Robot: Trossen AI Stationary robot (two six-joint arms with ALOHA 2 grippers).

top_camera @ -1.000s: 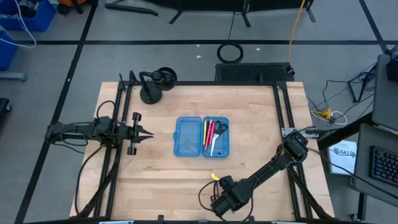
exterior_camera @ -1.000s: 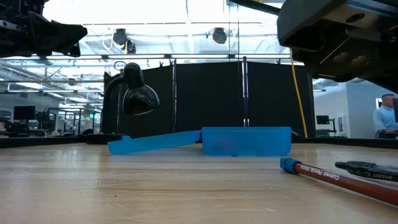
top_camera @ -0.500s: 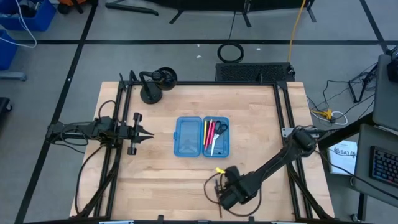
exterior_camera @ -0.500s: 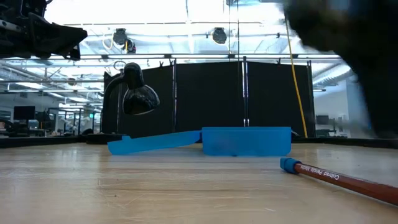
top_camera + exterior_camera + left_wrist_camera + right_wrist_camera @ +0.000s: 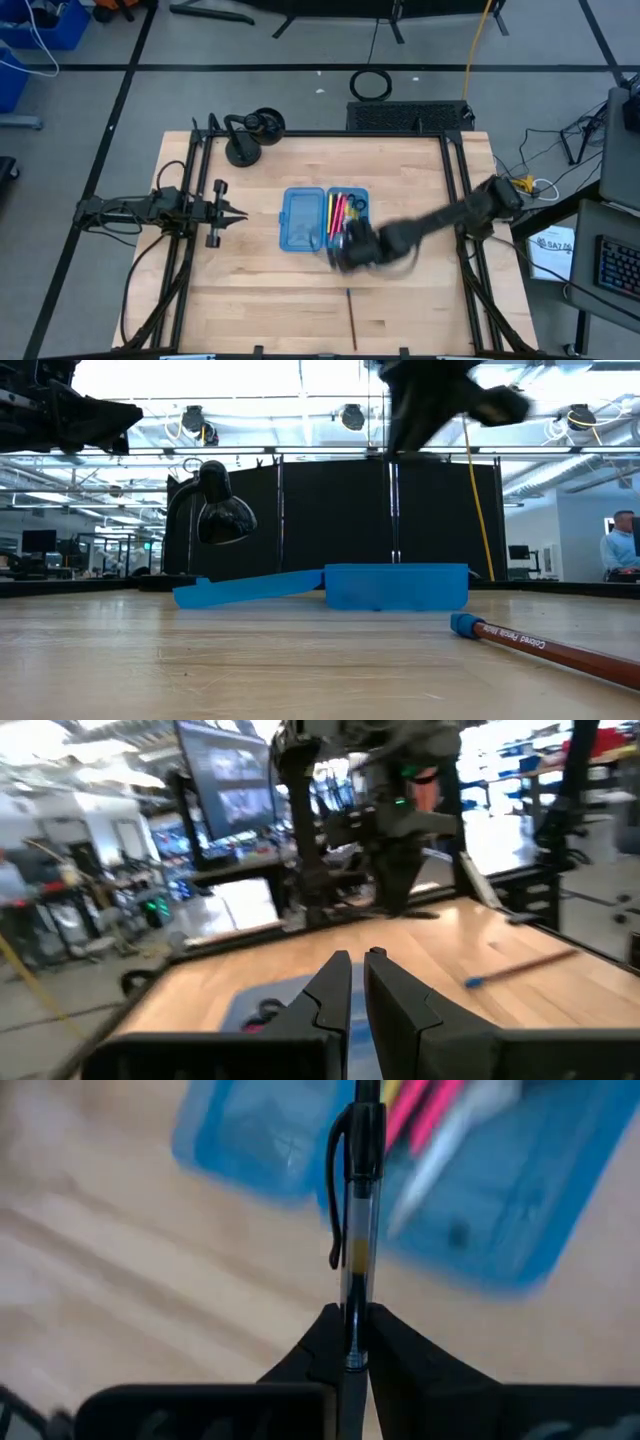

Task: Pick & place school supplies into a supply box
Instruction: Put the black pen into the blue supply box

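Pen (image 5: pixel 354 1230) pinched near its grip between closed right gripper (image 5: pixel 347 1342) fingers, barrel projecting ahead over supply box (image 5: pixel 500 1210). Light, stiff, slick plastic; probably pivots if bumped. Left gripper (image 5: pixel 358 982) closed, empty.

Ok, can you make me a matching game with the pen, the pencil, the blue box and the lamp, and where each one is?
Things:
1. pen
2. pencil
3. blue box
4. lamp

Places:
A. table's far left corner
B. middle of the table, lying open
C. pinched in the right gripper
D. lying alone near the table's front edge

Pairs: 1-C, 2-D, 3-B, 4-A
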